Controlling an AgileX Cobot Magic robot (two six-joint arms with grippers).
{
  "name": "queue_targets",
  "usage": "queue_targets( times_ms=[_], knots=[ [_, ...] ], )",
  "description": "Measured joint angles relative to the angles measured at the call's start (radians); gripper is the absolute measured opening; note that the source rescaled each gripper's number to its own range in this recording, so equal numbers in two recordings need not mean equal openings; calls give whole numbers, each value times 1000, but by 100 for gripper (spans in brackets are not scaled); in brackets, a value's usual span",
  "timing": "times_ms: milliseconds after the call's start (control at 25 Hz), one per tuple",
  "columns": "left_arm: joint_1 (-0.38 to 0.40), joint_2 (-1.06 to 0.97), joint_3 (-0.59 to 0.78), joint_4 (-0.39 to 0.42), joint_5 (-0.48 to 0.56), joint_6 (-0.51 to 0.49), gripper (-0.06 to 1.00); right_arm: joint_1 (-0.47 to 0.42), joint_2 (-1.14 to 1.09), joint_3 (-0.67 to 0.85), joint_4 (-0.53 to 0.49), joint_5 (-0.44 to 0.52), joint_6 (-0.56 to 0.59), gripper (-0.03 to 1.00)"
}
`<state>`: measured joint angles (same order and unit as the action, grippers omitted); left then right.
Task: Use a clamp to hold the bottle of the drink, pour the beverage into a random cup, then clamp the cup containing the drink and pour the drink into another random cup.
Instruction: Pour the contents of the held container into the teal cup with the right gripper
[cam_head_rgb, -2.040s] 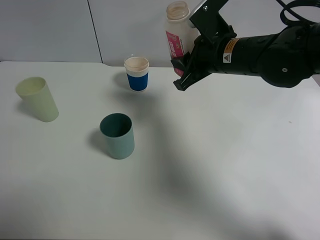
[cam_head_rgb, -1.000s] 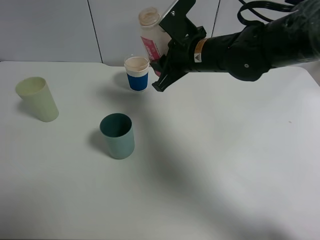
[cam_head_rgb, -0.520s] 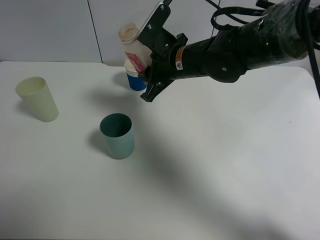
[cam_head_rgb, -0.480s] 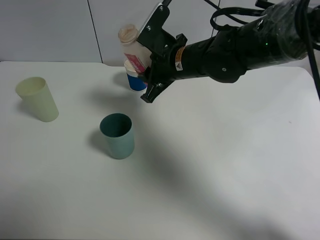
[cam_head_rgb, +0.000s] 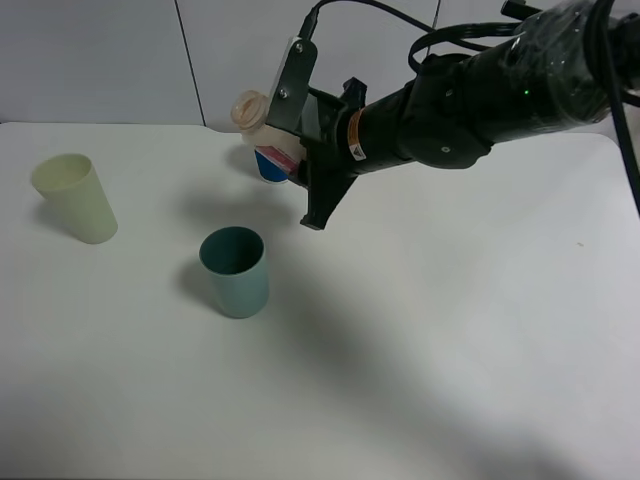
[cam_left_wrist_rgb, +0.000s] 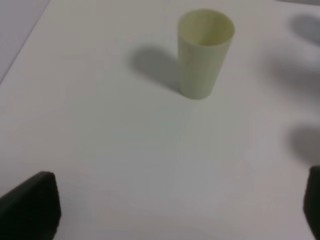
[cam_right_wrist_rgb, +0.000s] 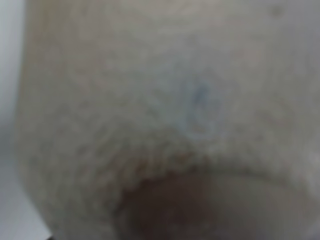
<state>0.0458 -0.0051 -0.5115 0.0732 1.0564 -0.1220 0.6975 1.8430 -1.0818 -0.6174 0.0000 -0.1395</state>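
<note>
**Spotter:** Where's the drink right now?

**Operator:** It's in my right tool, which is clamped across the middle of the pale plastic drink bottle with the pink label. The bottle is off the white desk. It's tipped over, with its open mouth toward the left of the high view, in front of the small paper cup with the blue band. I can't tell whether anything is running out, because the right wrist view is only a pale blur.

**Spotter:** How do you expect it to handle?

**Operator:** Light and thin-walled, I'd judge, so it will give if I squeeze hard, and the glossy label looks slippery. The weight should shift toward the neck as it tips. I want the hold at mid-body, on the label.

**Spotter:** And the cups?

**Operator:** The paper one looks easy to crush or knock over, so I'd take it gently on the wall below the rim. The teal plastic cup and the pale yellow-green plastic cup look stiffer, and they stand well apart.

**Spotter:** Left side?

**Operator:** My left tool has its fingers wide apart and holds nothing. It's near the yellow-green cup.
</note>
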Motion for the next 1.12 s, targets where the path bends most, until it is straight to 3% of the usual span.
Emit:
queue_targets(
  times_ms=[320, 760, 1120],
  knots=[
    [0, 0, 0, 0, 0, 0, 93, 12, 0, 0, -156, 25, 0, 0],
    [0, 0, 0, 0, 0, 0, 93, 31, 0, 0, -233, 38, 0, 0],
    [0, 0, 0, 0, 0, 0, 93, 31, 0, 0, -376, 70, 1, 0]
  ],
)
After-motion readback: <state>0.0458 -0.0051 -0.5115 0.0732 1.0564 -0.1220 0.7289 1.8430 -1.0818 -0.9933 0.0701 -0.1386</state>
